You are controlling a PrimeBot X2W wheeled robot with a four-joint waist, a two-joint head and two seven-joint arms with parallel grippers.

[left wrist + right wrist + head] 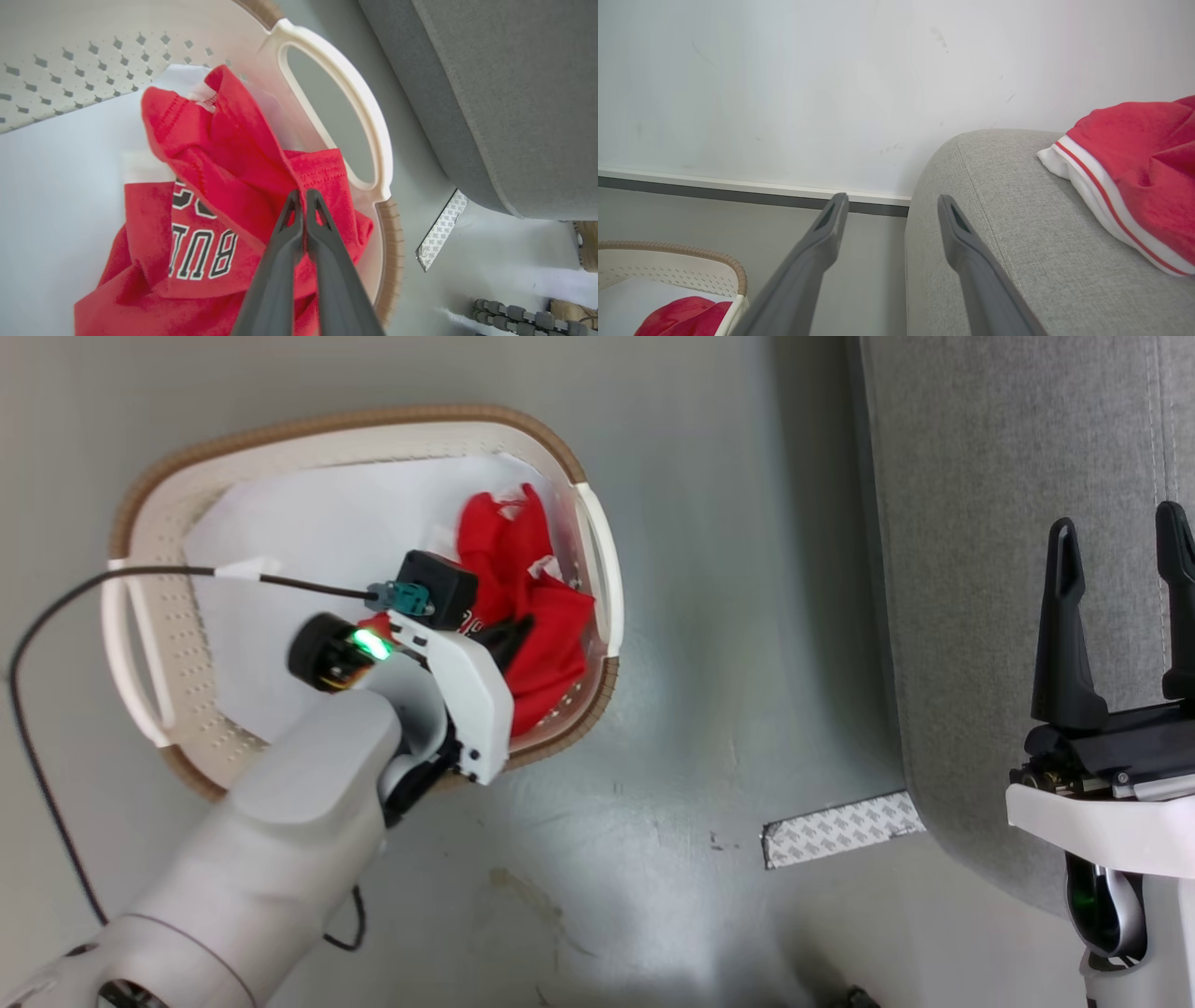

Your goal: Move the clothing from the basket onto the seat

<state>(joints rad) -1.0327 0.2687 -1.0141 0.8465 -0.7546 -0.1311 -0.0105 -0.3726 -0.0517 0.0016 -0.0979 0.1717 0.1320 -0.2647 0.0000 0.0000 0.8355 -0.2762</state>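
The left gripper [302,198] has its two dark fingers pressed together on a fold of the red jersey [219,154] near the centre of the left wrist view, and the cloth rises into a ridge at the pinch. The jersey, which bears black-and-white lettering, lies heaped at the right end of the laundry basket [373,422] in the head view, on a white sheet [299,541] that covers the bottom. At the right edge of that view the right gripper [1118,537] holds nothing, its fingers spread wide above the near edge of the grey seat [971,569]. At the right of the right wrist view, a red garment with a white striped hem [1134,172] already lies on the seat. The task looks partly done: the jersey has yet to be lifted out, carried over the floor [728,616] and laid down. Whether anything lies beneath it cannot be told.
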